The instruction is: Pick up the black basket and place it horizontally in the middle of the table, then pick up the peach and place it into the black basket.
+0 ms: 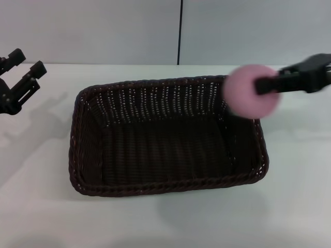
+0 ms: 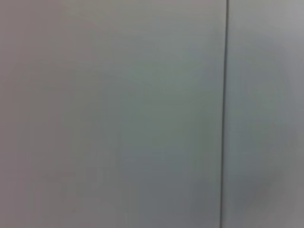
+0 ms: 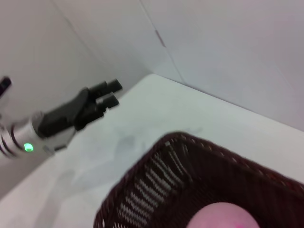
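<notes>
The black basket [image 1: 165,137] lies lengthwise across the middle of the white table [image 1: 46,206], empty inside. My right gripper [image 1: 266,85] is shut on the pink peach [image 1: 251,97] and holds it in the air above the basket's right rim. In the right wrist view the peach [image 3: 223,216] shows just over the basket's wall [image 3: 156,180]. My left gripper [image 1: 23,70] is open and empty, raised at the far left of the table; it also shows in the right wrist view [image 3: 107,92].
A grey wall with a dark vertical seam [image 1: 179,31] stands behind the table; the left wrist view shows only this wall [image 2: 118,114]. Bare tabletop lies in front of and on both sides of the basket.
</notes>
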Action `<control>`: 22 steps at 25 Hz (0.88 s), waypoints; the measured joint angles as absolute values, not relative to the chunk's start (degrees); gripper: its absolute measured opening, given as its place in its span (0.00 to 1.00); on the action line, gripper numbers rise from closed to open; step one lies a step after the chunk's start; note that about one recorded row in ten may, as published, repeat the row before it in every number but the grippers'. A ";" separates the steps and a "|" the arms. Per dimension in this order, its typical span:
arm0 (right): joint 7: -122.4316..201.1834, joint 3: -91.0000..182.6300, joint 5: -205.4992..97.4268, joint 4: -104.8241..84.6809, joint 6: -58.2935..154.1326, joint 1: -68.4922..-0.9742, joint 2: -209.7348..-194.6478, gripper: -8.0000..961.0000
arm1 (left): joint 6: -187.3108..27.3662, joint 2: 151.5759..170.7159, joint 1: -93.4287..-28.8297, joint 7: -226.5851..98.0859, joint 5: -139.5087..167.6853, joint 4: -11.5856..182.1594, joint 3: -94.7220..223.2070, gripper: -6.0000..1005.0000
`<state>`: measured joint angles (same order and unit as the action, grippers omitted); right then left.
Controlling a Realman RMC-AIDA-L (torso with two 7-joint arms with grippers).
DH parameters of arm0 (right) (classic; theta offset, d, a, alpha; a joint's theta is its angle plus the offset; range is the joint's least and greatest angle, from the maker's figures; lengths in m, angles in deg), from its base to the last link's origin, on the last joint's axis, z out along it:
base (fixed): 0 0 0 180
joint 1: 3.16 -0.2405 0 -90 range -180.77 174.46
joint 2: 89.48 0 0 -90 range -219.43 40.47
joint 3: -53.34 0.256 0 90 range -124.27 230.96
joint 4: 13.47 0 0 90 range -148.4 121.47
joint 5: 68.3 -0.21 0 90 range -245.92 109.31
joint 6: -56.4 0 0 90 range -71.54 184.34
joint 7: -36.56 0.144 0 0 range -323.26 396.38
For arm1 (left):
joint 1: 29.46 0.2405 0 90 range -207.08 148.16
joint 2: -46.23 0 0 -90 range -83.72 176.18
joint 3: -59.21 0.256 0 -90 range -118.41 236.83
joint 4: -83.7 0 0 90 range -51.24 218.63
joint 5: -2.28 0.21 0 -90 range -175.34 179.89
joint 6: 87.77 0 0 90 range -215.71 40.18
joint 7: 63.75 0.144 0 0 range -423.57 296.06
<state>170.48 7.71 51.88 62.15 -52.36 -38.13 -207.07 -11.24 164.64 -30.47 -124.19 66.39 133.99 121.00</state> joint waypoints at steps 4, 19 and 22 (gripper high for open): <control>165.99 7.49 50.31 53.92 -47.22 -40.63 -207.05 0.19 | -10.56 164.55 -30.77 -123.18 64.85 132.12 120.62 0.53; 151.31 8.17 44.18 47.62 -41.28 -36.63 -208.16 0.65 | -5.21 164.38 -31.25 -116.55 58.48 123.27 118.79 0.53; 147.52 10.31 41.13 46.91 -39.47 -32.73 -208.43 0.70 | -4.75 164.39 -31.27 -116.01 57.83 121.54 118.20 0.53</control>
<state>147.52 10.31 41.13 46.91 -39.47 -32.73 -208.43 -4.75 164.39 -31.27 -116.01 57.83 121.54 118.20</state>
